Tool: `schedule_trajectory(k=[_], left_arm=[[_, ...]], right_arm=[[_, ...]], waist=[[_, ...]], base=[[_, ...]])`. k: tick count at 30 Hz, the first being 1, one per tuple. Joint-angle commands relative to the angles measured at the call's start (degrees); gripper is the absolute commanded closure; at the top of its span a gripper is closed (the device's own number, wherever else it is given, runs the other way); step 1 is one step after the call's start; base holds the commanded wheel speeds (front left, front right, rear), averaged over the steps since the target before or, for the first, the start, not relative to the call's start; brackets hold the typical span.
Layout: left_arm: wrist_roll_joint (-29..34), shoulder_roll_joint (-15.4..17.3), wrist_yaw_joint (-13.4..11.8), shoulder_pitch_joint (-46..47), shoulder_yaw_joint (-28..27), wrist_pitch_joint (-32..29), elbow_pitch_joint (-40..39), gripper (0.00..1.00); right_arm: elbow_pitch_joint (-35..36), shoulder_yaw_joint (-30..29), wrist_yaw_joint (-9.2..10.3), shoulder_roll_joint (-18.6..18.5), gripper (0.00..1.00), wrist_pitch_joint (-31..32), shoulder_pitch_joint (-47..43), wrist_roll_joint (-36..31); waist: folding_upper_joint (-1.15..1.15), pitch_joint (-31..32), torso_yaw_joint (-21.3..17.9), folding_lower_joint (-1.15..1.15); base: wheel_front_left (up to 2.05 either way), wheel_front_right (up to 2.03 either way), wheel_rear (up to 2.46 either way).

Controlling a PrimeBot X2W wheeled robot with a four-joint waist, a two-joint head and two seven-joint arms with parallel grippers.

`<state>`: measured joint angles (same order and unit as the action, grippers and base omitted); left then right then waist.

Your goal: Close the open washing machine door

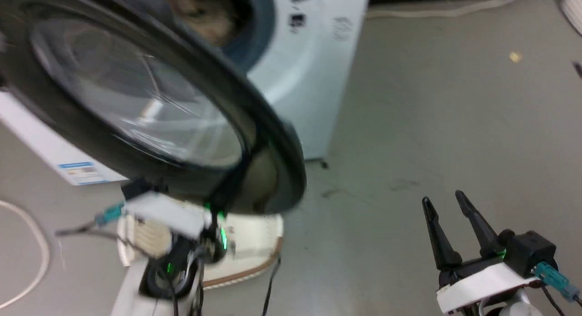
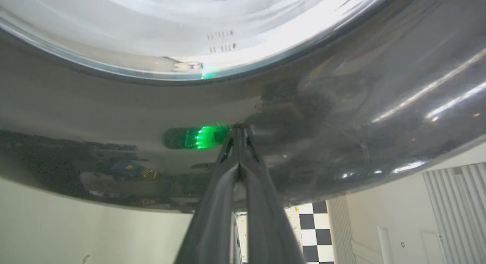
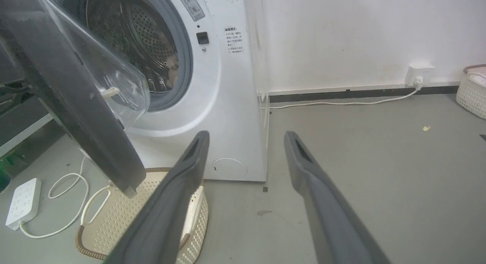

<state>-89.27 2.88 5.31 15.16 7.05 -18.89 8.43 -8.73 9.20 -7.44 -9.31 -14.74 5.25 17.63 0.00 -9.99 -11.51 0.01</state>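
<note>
left fingers (image 2: 226, 173) together against the washing machine door (image 2: 114, 116), right fingers (image 3: 182, 180) wide apart

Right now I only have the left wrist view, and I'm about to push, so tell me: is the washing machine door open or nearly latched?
Observer: Open. The right wrist view shows the washing machine door swung well out from the washing machine, with the drum mouth uncovered.
Operator: Anything below the door?
Observer: A cream basket sits on the floor beneath the door's outer edge.
Operator: And the other arm?
Observer: The right gripper is open, well apart from the door.
</note>
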Motion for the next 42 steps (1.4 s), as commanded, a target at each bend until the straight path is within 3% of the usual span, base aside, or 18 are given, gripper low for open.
schedule_trajectory(k=[1,10,17,19,24,29,34,36,39,42], left_arm=[[-0.6,0.0,0.56,3.63,0.57,1.96,1.74,1.0],[-3.87,0.0,1.13,19.68,0.71,14.45,17.16,1.0],[-4.47,0.01,2.11,20.57,2.83,15.24,20.75,1.0],[-3.54,0.11,2.14,18.64,3.37,15.5,19.18,0.0],[0.85,1.99,2.16,9.85,5.91,16.73,10.62,0.0],[10.75,8.12,2.16,-0.22,9.42,23.37,2.08,0.0],[29.75,16.22,1.94,-6.37,12.24,33.07,1.95,0.0],[39.94,18.12,-0.8,-7.51,11.58,33.76,2.35,0.0],[53.29,17.1,-4.86,-9.57,7.47,33.85,-1.39,0.0],[62.38,14.76,-6.69,-12.84,3.83,33.87,-5.1,0.0]], right_arm=[[-0.19,-0.07,-0.05,0.25,0.0,-0.21,1.11,0.38],[-0.29,0.76,-0.05,1.69,0.0,-0.25,2.5,0.62],[0.19,-0.58,-0.05,1.53,0.0,-0.25,1.68,-0.15],[0.62,-0.92,-0.05,1.38,0.0,-0.25,1.16,-0.71],[1.6,-1.94,-0.05,1.01,0.0,-0.25,-0.82,-1.19],[2.87,-3.02,-0.05,0.72,0.0,-0.26,-3.22,-1.33],[3.24,-3.04,-0.05,0.38,0.0,-0.26,-5.12,-1.7],[3.62,-2.88,-0.05,0.2,0.0,-0.26,-5.67,-1.8],[4.15,-2.56,-0.05,-0.12,0.0,-0.26,-6.47,-1.85],[4.39,-2.24,-0.05,-0.31,0.0,-0.26,-7.18,-1.92]], waist=[[0.0,-4.02,-4.48,-0.01],[0.0,-5.6,-7.59,-0.01],[0.0,-3.56,-4.91,-0.01],[0.0,-2.47,-3.59,-0.01],[0.0,0.87,0.93,-0.01],[0.0,4.21,5.68,-0.01],[0.0,6.89,9.27,-0.01],[0.0,7.63,10.47,-0.01],[0.0,8.54,12.14,-0.01],[0.0,9.32,13.54,-0.01]], base=[[0.0,0.0,0.0],[0.0,0.0,0.0],[0.0,0.0,0.0],[0.0,0.0,0.0],[0.0,0.0,0.0],[0.0,0.0,0.0],[0.0,0.0,0.0],[0.0,0.0,0.0],[0.0,0.0,0.0],[0.0,0.0,0.0]])
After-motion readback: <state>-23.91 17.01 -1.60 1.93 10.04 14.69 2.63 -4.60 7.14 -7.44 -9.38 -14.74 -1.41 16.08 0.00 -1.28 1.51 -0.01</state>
